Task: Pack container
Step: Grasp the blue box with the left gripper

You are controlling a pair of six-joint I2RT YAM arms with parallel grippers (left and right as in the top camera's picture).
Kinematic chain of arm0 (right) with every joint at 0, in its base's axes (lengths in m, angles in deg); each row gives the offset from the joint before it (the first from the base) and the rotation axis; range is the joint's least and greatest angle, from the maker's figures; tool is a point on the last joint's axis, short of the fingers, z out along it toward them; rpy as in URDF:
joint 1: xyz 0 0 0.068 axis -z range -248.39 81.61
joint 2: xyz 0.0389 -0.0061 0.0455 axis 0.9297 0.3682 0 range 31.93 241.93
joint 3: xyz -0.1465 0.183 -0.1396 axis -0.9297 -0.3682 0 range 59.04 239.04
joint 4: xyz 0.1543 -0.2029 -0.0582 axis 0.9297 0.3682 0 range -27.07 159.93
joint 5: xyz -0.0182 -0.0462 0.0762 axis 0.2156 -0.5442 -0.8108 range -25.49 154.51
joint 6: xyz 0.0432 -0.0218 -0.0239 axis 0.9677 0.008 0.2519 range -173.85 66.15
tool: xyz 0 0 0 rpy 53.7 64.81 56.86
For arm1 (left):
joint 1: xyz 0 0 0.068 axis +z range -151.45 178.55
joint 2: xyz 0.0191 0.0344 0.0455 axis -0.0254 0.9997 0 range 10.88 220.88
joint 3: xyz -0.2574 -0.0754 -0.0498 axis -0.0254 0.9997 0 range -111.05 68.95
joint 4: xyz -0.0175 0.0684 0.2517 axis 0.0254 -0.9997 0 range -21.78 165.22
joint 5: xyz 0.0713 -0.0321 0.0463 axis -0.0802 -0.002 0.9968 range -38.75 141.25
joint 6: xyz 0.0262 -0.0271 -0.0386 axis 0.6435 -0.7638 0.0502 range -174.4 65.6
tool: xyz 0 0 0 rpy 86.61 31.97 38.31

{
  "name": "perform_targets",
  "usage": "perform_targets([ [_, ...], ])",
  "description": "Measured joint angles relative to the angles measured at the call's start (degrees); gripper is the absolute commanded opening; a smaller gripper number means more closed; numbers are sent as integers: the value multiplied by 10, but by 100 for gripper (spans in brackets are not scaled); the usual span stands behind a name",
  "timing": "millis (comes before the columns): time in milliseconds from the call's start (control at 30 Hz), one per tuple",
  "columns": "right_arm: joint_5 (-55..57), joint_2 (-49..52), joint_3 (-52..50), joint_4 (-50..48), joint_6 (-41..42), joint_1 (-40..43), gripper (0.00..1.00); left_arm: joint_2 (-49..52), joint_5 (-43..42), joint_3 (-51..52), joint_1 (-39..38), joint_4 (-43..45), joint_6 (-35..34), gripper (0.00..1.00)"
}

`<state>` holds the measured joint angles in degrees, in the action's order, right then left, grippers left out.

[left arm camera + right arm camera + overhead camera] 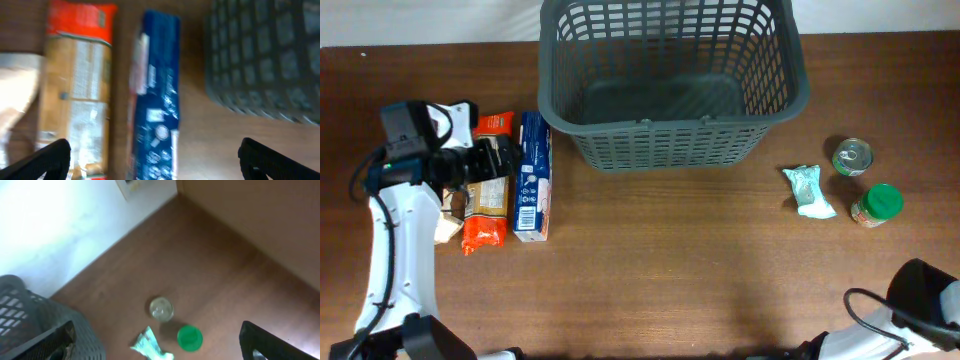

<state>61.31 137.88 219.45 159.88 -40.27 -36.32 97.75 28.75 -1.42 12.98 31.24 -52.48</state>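
Left claw (155, 161), right claw (160, 342), both agape

The container (670, 145), a large dark grey plastic basket with slotted lattice sides, stands upright at the far middle of the surface (670, 260). Its top is open and its smooth floor is visible. Its thin handle (645, 122) lies along the near rim.

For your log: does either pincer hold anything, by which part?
Nothing is held. The left pincer hangs open near the blue box; the right pincer is open.
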Motion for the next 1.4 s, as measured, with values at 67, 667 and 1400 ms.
perform_targets([
  [67, -7, 0, -23, 0, 0, 6, 99, 0, 4, 0, -19, -13, 0, 92],
  [667, -19, 2, -97, 0, 1, 9, 99, 177, 275, -1, -142, -46, 10, 82],
  [1400, -22, 2, -97, 0, 1, 9, 99, 234, 288, -177, -127, -180, 2, 2],
])
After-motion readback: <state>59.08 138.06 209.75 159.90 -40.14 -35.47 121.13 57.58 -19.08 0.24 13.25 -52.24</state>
